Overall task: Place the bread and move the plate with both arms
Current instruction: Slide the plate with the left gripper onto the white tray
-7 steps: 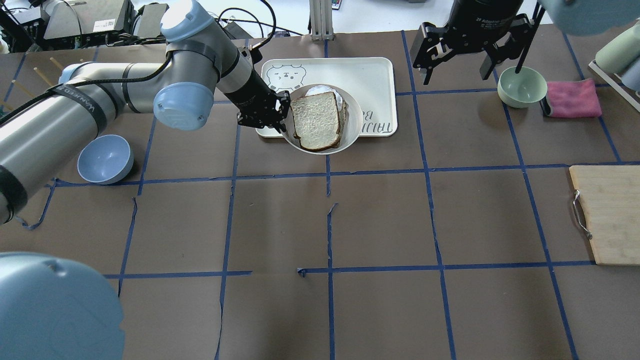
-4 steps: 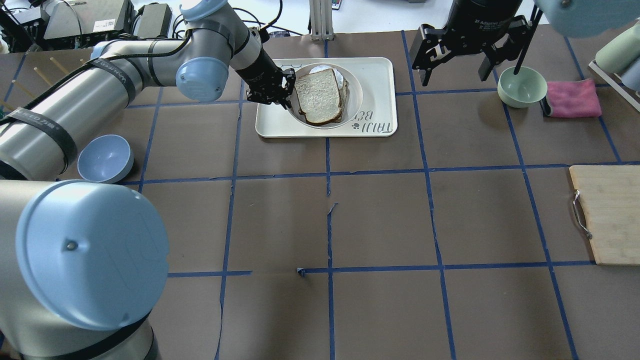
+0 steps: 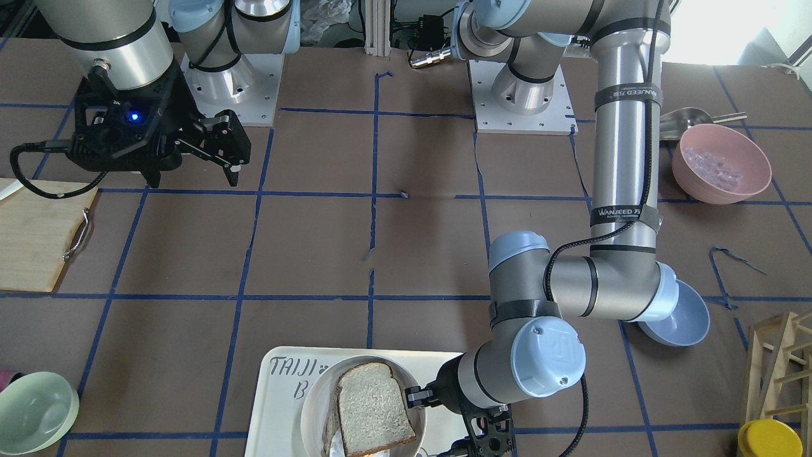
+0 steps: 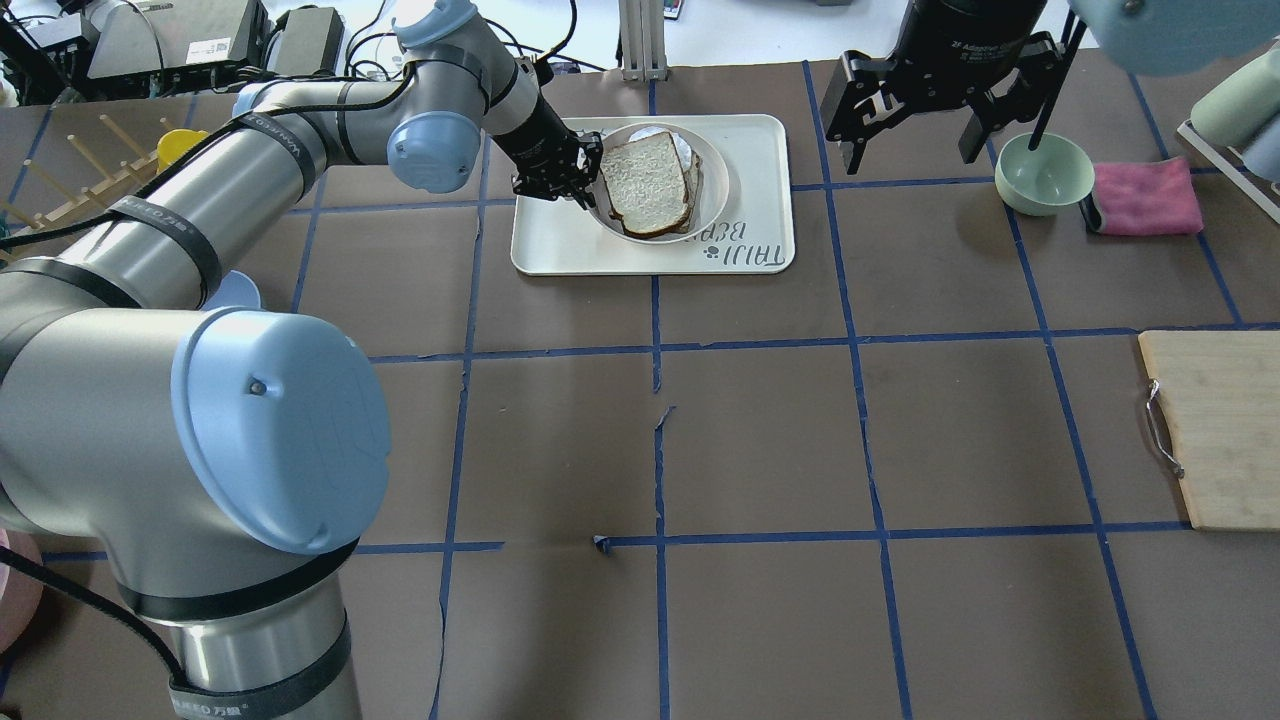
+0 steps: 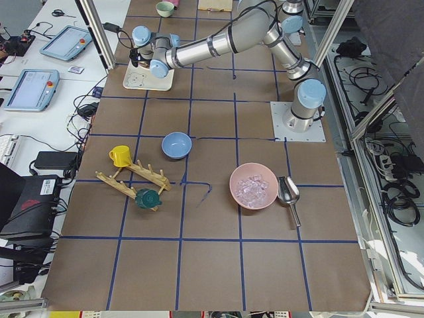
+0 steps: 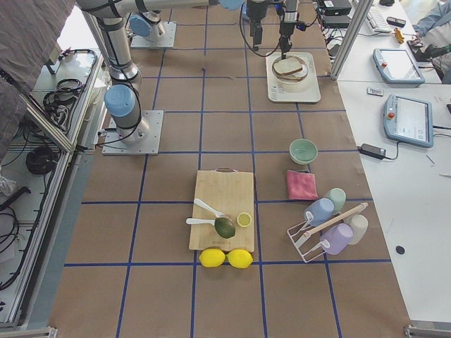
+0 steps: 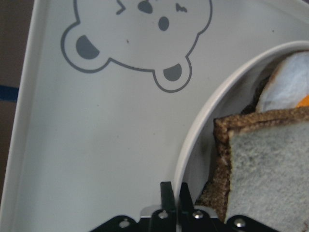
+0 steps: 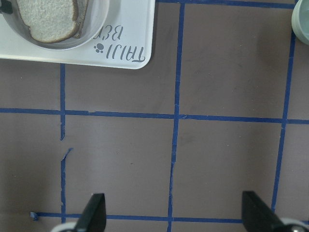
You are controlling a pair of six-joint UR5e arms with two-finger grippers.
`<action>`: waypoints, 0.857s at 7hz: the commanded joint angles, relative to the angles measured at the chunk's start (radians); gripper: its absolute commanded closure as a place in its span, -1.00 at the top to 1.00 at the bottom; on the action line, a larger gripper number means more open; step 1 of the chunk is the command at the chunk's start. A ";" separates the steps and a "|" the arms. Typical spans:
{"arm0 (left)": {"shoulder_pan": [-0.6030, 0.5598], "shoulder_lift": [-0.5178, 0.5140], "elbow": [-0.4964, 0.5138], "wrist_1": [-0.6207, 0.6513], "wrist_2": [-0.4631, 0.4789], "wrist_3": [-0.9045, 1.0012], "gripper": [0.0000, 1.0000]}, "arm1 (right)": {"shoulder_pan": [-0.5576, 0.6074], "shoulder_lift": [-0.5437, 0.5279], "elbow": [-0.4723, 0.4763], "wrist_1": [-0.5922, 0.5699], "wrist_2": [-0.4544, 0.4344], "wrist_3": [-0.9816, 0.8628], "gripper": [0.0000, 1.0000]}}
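Note:
The cream plate (image 4: 712,195) sits within the white "TAIJI BEAR" tray (image 4: 750,150) at the table's far middle. The bread (image 4: 648,183), grey-white with a brown crust, lies on top of another slice and a white egg-like piece (image 7: 289,82) on the plate. My left gripper (image 4: 585,185) is shut on the plate's left rim (image 7: 193,135); the fingers (image 7: 168,193) pinch it. My right gripper (image 4: 910,150) is open and empty, held high to the right of the tray. Its wrist view shows the plate (image 8: 94,26) and bread (image 8: 48,19) at top left.
A pale green bowl (image 4: 1043,172) and a pink cloth (image 4: 1145,195) lie right of the right gripper. A wooden cutting board (image 4: 1215,430) is at the right edge. A blue bowl (image 3: 675,314), a pink bowl (image 3: 720,162) and a wooden rack (image 4: 80,170) stand on the left side.
My left gripper has carried the plate with the bread from the tray's near edge farther back onto the tray, and the left arm has stretched out. The right gripper has barely moved.

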 commanded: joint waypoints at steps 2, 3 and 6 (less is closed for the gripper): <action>0.000 -0.009 0.005 -0.002 -0.031 0.007 0.99 | -0.001 -0.003 0.000 0.006 -0.001 0.001 1.00; -0.002 0.015 0.001 -0.019 -0.033 0.004 1.00 | -0.001 -0.006 0.000 0.006 -0.003 0.006 1.00; 0.012 0.170 -0.023 -0.242 0.121 0.040 1.00 | 0.001 -0.010 -0.001 0.005 -0.001 0.007 1.00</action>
